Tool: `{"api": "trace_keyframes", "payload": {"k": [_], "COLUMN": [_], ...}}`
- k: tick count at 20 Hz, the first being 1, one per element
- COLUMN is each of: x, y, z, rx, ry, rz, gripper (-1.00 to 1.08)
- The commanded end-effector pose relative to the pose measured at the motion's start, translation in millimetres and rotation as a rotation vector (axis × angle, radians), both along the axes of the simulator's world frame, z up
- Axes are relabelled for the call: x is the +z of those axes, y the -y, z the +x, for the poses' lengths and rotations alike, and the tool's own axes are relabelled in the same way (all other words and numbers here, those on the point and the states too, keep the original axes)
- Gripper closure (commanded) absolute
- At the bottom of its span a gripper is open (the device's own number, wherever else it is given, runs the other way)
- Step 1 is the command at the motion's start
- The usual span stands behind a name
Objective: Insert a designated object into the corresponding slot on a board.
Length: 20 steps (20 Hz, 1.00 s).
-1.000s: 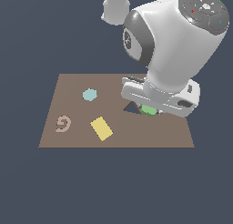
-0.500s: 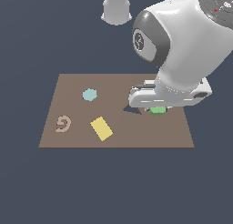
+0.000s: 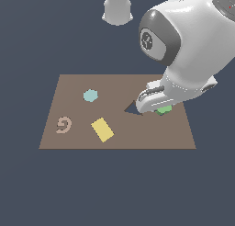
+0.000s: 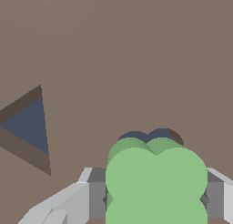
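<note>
1. Your fingers (image 4: 155, 199) are gripping the green flower-shaped piece (image 4: 155, 182) from both sides, one grey fingertip (image 4: 93, 191) showing at each side of it in the wrist view.
2. The piece is hovering over the brown board (image 3: 114, 85), partly covering the dark lobed slot (image 4: 150, 135), whose far edge is peeking out beyond it.
3. In the exterior view, you are seeing only a sliver of the green piece (image 3: 163, 110) under the arm, just beside the triangular hole (image 3: 132, 108).
4. The light-blue hexagon (image 3: 90, 95), the yellow rectangle (image 3: 102, 129) and a pinkish spiral piece (image 3: 64, 125) are lying on the board toward the exterior view's left.
</note>
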<state>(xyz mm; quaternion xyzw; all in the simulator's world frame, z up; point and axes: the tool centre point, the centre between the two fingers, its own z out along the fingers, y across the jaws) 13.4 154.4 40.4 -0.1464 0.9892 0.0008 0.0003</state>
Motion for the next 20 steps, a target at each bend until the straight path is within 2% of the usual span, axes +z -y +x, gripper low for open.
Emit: {"api": "trace_keyframes", "payload": {"k": [1, 7, 17, 18, 20], "x": [0.3, 0.3, -9.8, -9.8, -9.8], "y": [-2.3, -5.1, -4.7, -4.7, -4.7], "z": [-1.5, -4.0, -4.4, -4.4, -4.4], "rx": [0.045, 0.100, 0.106, 0.106, 0.106], "ry": [0.000, 0.000, 0.000, 0.000, 0.000], "rz": [0.000, 0.000, -0.001, -0.001, -0.001], "gripper": [1.08, 1.08, 1.08, -0.92, -0.92]}}
